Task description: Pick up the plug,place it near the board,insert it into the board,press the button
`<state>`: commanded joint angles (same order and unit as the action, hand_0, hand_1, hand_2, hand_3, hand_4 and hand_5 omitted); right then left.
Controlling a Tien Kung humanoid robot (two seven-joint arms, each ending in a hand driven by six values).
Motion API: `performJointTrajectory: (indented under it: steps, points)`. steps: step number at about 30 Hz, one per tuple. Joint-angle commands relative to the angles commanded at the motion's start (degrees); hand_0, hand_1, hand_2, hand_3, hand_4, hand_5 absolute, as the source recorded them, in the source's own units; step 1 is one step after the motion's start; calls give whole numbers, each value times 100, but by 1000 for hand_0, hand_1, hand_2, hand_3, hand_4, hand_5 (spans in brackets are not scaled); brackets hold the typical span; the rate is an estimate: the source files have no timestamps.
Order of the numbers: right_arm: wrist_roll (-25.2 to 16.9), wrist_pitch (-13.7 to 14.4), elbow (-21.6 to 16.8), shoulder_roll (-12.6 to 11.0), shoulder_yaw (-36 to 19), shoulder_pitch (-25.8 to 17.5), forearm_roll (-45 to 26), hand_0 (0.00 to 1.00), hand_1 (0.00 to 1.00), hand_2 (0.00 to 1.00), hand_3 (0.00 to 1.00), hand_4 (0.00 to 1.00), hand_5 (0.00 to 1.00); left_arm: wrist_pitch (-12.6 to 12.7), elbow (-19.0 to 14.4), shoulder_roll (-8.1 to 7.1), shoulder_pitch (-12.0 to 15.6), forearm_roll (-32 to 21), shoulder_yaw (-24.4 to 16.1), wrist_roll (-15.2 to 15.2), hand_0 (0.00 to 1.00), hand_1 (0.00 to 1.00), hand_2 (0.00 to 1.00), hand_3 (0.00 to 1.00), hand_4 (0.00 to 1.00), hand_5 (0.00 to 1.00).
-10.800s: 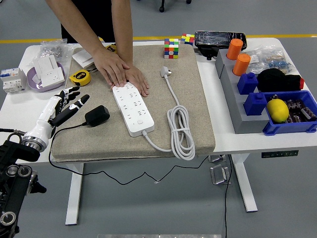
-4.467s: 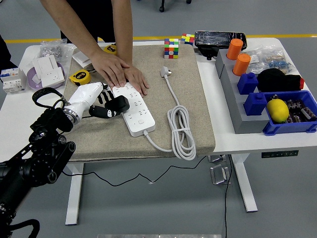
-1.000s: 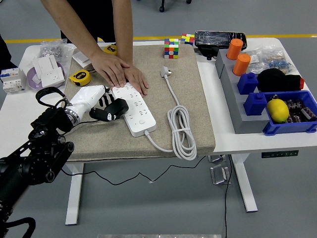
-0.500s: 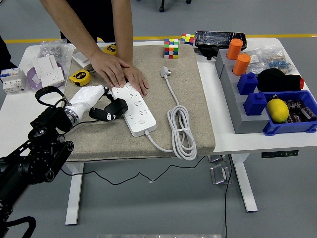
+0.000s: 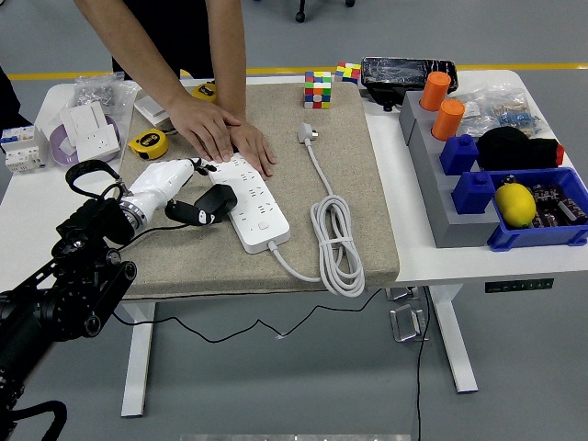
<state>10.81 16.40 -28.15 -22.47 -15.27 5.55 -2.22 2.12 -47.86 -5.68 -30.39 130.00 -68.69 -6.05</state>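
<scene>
White and flat, the surface (image 5: 28, 216) carries a coarse beige fabric mat (image 5: 358, 184) in the head view. On the mat lies a long white plastic power strip (image 5: 250, 202), its cable coiled (image 5: 337, 241) beside it. A person's hands (image 5: 225, 133) press flat on the strip's far end. The left hand (image 5: 170, 188) has its fingers (image 5: 197, 213) opened away from a boxy black plug (image 5: 220, 202) resting against the strip's left edge. At right, a blue bin (image 5: 570, 184) holds a yellow lemon (image 5: 515, 204), while grey stepped blocks (image 5: 432, 197) carry orange cylinders (image 5: 448, 118).
</scene>
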Motion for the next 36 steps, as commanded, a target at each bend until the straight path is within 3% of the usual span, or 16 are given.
performJointTrajectory:
  steps: [7, 13, 14, 19, 20, 21, 25, 26, 30, 33, 36]
  points:
    - [-4, 5, -7, -2, 13, 12, 14, 998, 928, 852, 845, 998, 998, 3, -6, -1, -1, 0, -43, -2, 775, 867, 808, 843, 998, 349]
    - [-6, 10, -8, 2, 16, -4, 33, 998, 927, 853, 844, 998, 998, -81, -220, -1, 96, 0, -173, -13, 779, 868, 810, 847, 998, 367]
    - [-4, 9, -8, 2, 18, -5, 34, 998, 925, 850, 844, 998, 998, -90, -239, 1, 103, 0, -187, -16, 795, 910, 859, 859, 998, 495]
    - [-2, 20, -14, 4, 17, -4, 62, 998, 925, 850, 844, 998, 998, -245, -435, 2, 167, 0, -378, -69, 795, 910, 859, 859, 998, 495]
    - [-1, 23, -17, 5, 15, -3, 73, 998, 924, 849, 843, 998, 998, -280, -518, 2, 204, 0, -452, -83, 887, 966, 935, 906, 998, 898]
    - [-1, 26, -18, 6, 12, -4, 81, 998, 924, 849, 843, 998, 998, -298, -589, 3, 238, 0, -508, -85, 887, 966, 935, 906, 998, 898]
    - [2, 29, -11, 16, 18, -28, 79, 998, 924, 849, 843, 998, 998, -163, -1058, 66, 485, -632, -785, -10, 887, 966, 935, 906, 998, 898]
    - [4, 27, -9, 18, 24, -33, 77, 998, 924, 850, 841, 998, 998, -127, -1180, 83, 544, -846, -828, 18, 915, 985, 974, 949, 998, 998]
    - [5, 30, -10, 26, 16, -43, 98, 998, 924, 850, 841, 998, 998, 183, -1841, 215, 884, -1734, -1032, 366, 915, 985, 974, 949, 998, 998]
    - [3, 38, -13, 30, -10, -34, 115, 998, 924, 849, 840, 998, 998, 520, -2531, 336, 1233, -2475, -1099, 878, 922, 980, 950, 948, 998, 998]
    - [3, 43, -14, 26, -17, -28, 123, 998, 924, 849, 840, 998, 998, 631, -3099, 392, 1515, -3147, -1055, 1287, 922, 980, 950, 948, 998, 998]
